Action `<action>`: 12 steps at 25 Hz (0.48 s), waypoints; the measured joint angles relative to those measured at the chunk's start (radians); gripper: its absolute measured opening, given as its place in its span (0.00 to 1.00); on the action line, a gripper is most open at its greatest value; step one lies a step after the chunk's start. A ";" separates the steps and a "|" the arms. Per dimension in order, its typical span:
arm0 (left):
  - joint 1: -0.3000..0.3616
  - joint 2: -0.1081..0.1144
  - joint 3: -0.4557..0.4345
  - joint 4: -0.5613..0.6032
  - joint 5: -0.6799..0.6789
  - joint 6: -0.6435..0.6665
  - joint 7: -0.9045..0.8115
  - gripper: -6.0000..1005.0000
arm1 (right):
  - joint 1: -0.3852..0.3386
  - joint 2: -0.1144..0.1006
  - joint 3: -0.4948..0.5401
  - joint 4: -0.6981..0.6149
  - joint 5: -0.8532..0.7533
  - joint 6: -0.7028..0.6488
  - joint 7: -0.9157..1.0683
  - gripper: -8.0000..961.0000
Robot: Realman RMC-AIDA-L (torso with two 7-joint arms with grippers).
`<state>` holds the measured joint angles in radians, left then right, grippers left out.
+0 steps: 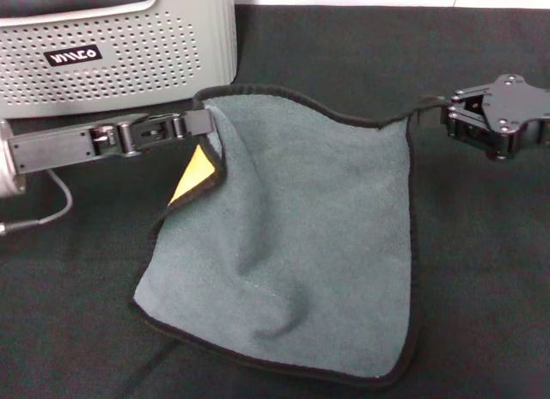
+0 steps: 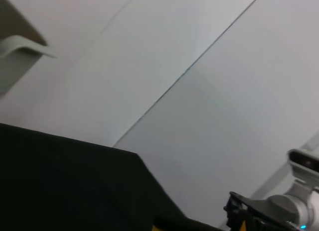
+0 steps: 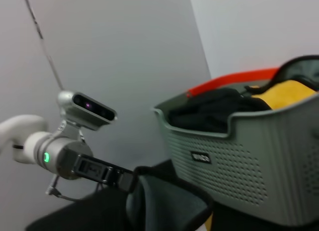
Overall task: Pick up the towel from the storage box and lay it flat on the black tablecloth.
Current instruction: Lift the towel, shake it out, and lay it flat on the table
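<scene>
The towel (image 1: 301,244) is grey-teal with black edging, and a yellow fold of its underside (image 1: 196,174) shows near the left corner. Its top edge is stretched between my two grippers, while the lower part rests on the black tablecloth (image 1: 481,287). My left gripper (image 1: 203,122) is shut on the top left corner. The top right corner is in my right gripper (image 1: 440,113), which is shut on it. The light grey storage box (image 1: 120,59) stands at the back left, behind my left arm. In the right wrist view the towel (image 3: 164,206) hangs from the left gripper (image 3: 127,180) beside the storage box (image 3: 259,156).
The storage box holds black cloth (image 3: 209,109) and yellow cloth (image 3: 289,94), with an orange-red edge (image 3: 229,80) behind them. A grey cable (image 1: 51,205) loops in the air under my left arm. A white wall stands behind the table.
</scene>
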<state>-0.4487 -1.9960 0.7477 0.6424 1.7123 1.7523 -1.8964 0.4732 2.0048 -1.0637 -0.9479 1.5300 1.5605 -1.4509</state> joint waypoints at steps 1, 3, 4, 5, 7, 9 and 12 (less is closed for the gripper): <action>-0.004 -0.003 0.000 -0.001 0.007 -0.018 0.002 0.03 | 0.008 0.000 0.000 0.009 -0.011 -0.012 0.000 0.02; -0.010 -0.007 0.000 -0.003 0.014 -0.047 0.007 0.03 | 0.022 -0.001 0.001 0.023 -0.029 -0.035 0.000 0.02; -0.013 -0.008 0.000 -0.004 0.018 -0.058 0.009 0.03 | 0.029 -0.001 0.001 0.031 -0.038 -0.047 0.000 0.02; -0.018 -0.010 0.000 -0.008 0.022 -0.074 0.012 0.03 | 0.032 -0.001 0.001 0.036 -0.044 -0.056 0.000 0.02; -0.029 -0.013 -0.001 -0.019 0.030 -0.105 0.017 0.03 | 0.044 -0.003 0.002 0.053 -0.056 -0.072 0.000 0.02; -0.040 -0.016 -0.001 -0.033 0.042 -0.140 0.023 0.03 | 0.055 -0.004 0.002 0.070 -0.061 -0.081 0.000 0.02; -0.059 -0.027 -0.001 -0.055 0.080 -0.192 0.034 0.03 | 0.065 -0.002 -0.001 0.092 -0.079 -0.119 -0.003 0.02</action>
<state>-0.5077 -2.0230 0.7468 0.5878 1.7921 1.5598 -1.8626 0.5377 2.0026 -1.0645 -0.8562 1.4505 1.4417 -1.4539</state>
